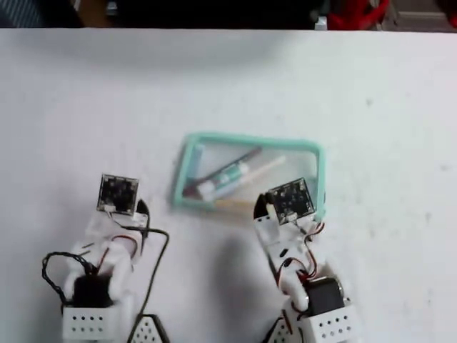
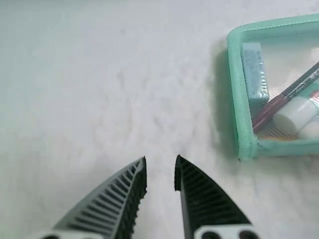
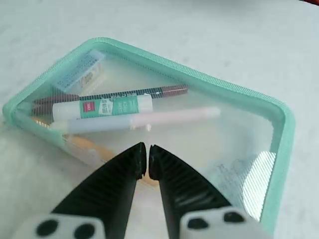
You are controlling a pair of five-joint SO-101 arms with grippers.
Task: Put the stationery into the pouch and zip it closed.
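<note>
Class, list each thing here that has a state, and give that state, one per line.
Pouch: lying flat; zip state unclear.
Glue stick: lying inside pouch.
Left gripper: open, over bare table.
Right gripper: shut, at pouch's near edge.

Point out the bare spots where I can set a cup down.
Widest bare table lies beyond the pouch, up to the far edge. Also free: left of the pouch, ahead of the left hand, and the table's right side. Crowded: the pouch's near edge, under the right hand.
</note>
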